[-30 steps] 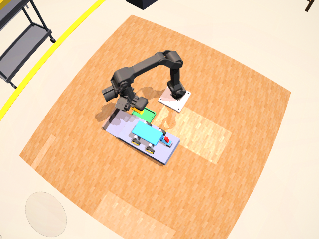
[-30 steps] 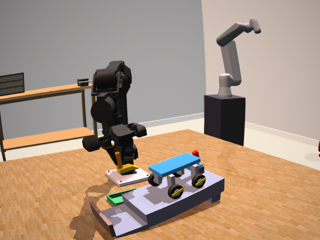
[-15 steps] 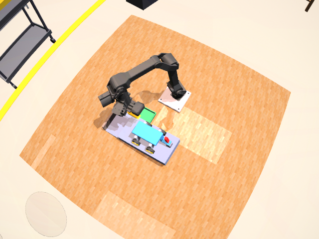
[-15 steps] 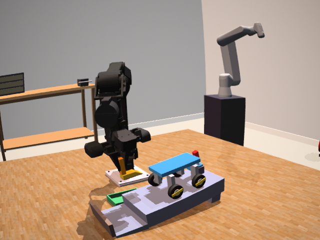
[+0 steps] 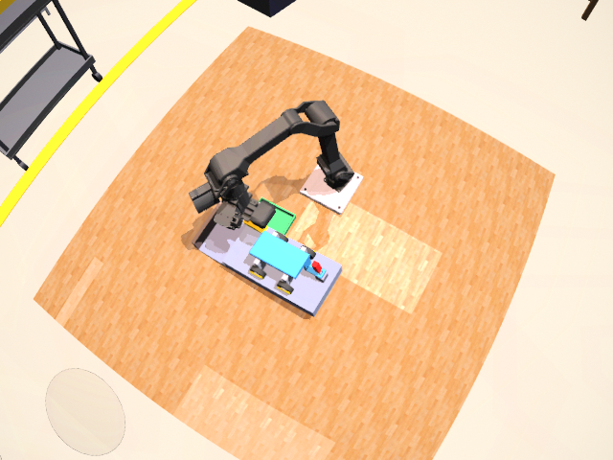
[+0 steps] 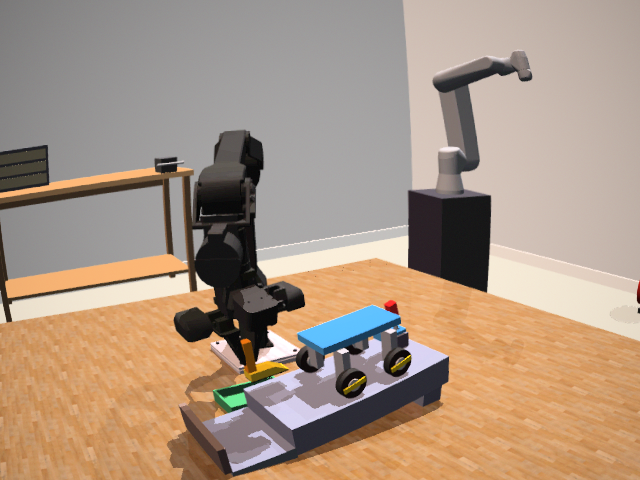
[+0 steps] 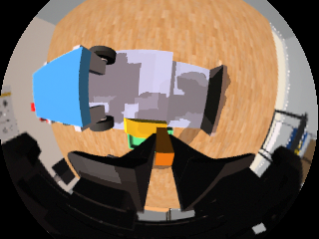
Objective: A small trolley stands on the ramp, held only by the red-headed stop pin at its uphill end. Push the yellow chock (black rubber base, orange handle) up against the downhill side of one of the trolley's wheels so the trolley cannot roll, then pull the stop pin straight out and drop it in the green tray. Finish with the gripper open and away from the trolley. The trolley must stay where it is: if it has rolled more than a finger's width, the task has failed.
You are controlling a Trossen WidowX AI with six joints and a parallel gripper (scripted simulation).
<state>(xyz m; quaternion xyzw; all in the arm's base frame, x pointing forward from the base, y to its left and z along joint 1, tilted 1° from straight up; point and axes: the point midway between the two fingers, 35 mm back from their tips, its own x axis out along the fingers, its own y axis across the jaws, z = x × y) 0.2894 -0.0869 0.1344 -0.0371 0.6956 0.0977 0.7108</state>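
With its fingers pinched on the orange handle (image 6: 248,352) (image 7: 163,146), the gripper (image 6: 249,359) (image 7: 161,137) holds the yellow chock (image 5: 256,226) (image 6: 266,370) (image 7: 145,127) above the green tray (image 5: 282,220) (image 6: 232,399) (image 7: 134,142), near the ramp's (image 5: 316,297) (image 6: 372,418) (image 7: 156,75) side. Beyond, the blue trolley (image 5: 281,253) (image 6: 349,328) (image 7: 60,90) stands on the ramp, the red-headed pin (image 5: 316,267) (image 6: 391,307) at its uphill end.

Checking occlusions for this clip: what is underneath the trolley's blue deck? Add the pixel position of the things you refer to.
Under the blue deck (image 5: 280,253) (image 6: 348,328) (image 7: 59,89), the exterior view shows pale struts, black wheels and the shadowed ramp (image 5: 316,297) (image 6: 372,408) (image 7: 156,70). The deck hides the far struts' upper parts.
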